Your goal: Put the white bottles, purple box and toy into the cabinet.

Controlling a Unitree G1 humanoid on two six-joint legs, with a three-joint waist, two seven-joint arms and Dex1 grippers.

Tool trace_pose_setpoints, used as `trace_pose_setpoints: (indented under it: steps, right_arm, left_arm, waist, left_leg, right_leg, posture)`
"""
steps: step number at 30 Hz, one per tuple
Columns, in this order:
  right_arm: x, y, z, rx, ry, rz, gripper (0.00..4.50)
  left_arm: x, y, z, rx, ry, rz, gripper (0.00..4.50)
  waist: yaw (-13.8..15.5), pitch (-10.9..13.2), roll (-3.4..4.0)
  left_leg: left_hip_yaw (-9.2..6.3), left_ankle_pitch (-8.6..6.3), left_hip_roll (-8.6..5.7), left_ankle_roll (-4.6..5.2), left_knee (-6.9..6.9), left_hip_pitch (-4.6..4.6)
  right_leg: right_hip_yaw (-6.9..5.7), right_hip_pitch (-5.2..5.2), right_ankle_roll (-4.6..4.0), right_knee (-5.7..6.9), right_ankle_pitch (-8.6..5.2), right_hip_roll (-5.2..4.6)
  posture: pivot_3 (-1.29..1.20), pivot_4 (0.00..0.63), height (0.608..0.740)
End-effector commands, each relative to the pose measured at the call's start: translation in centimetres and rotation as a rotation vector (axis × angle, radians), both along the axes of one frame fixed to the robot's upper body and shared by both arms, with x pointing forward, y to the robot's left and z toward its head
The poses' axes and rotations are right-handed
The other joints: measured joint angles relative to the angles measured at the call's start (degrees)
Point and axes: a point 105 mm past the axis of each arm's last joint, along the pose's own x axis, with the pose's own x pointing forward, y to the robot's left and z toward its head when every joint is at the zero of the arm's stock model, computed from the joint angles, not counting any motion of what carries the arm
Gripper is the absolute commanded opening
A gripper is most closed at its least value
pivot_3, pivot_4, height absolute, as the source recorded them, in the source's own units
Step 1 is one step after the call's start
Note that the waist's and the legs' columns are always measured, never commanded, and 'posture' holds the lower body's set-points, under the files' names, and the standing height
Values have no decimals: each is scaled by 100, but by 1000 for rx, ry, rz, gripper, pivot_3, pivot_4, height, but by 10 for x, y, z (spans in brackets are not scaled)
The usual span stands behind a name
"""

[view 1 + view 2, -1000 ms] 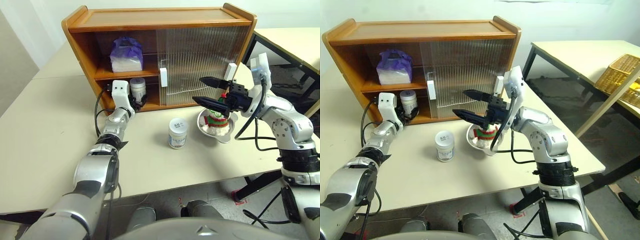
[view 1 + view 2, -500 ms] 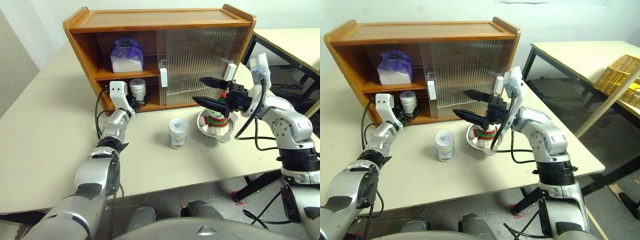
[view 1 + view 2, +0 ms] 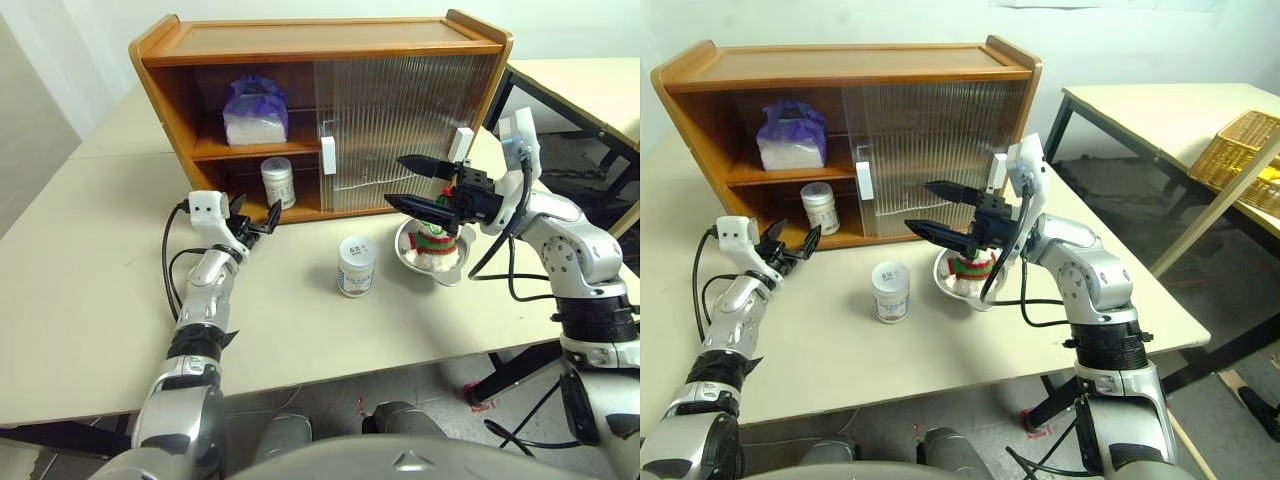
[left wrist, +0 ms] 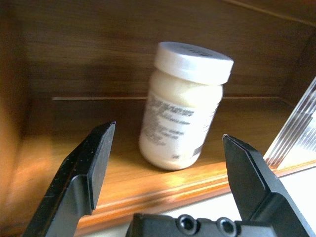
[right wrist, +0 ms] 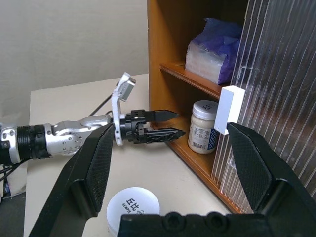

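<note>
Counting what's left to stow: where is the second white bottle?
In the left eye view, the white bottle stands on the table before the cabinet, just left of the steel bowl.

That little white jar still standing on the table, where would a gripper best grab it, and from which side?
Probably around the labelled body, just under the cap. The white bottle on the table stands upright, round and squat, so two fingers can close across its width. Coming level from the left looks easiest: the left gripper is open and the table between is bare, while the steel bowl sits close on its right.
</note>
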Motion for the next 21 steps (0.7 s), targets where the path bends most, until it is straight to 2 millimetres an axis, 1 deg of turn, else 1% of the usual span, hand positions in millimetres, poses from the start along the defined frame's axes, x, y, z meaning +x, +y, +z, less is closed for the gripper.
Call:
trace_pose_setpoints:
  steps: [1, 2, 6, 10, 13, 21]
  right_arm:
    - [2, 1, 2, 1, -13, 5, 4500]
    - [2, 2, 2, 1, -15, 6, 4500]
    - [2, 2, 3, 3, -19, 7, 4500]
    - [1, 1, 3, -1, -23, 5, 4500]
    - [2, 0, 4, -2, -26, 2, 4500]
    - [1, 0, 6, -5, -29, -5, 4500]
  left_arm:
    - [-1, 4, 1, -23, 9, 22, 4067]
    - [0, 5, 1, -25, 13, 34, 3889]
    - [11, 9, 4, -22, 22, 95, 2442]
    - [21, 11, 1, 1, 53, 147, 951]
    - [28, 10, -1, 12, 75, 177, 25]
    - [43, 0, -6, 49, 134, 181, 25]
  waist:
    - [5, 0, 0]
    - [8, 0, 0]
    - [31, 0, 0]
    - [48, 0, 0]
    - [46, 1, 0]
    - [60, 2, -1]
  left_leg:
    - [0, 0, 0, 0, 0, 1]
    - [-1, 0, 0, 0, 0, 1]
    - [-4, 0, 1, 0, -1, 2]
    - [-4, 0, 0, -1, -1, 2]
    - [-3, -1, 0, -1, -2, 2]
    - [-3, 0, -2, 0, -5, 4]
  right_leg:
    - [0, 1, 0, 0, 0, 0]
    - [1, 1, -1, 0, 0, -1]
    - [2, 0, -2, 0, 1, -3]
    - [5, 1, -2, 0, 1, -7]
    - [9, 0, -2, 0, 1, -9]
    - [7, 3, 0, -2, 1, -10]
  posture:
    - [-51, 0, 740]
    - [-52, 0, 740]
    - [-52, 0, 740]
    - [-56, 0, 740]
    - [-64, 0, 740]
    - [-79, 0, 740]
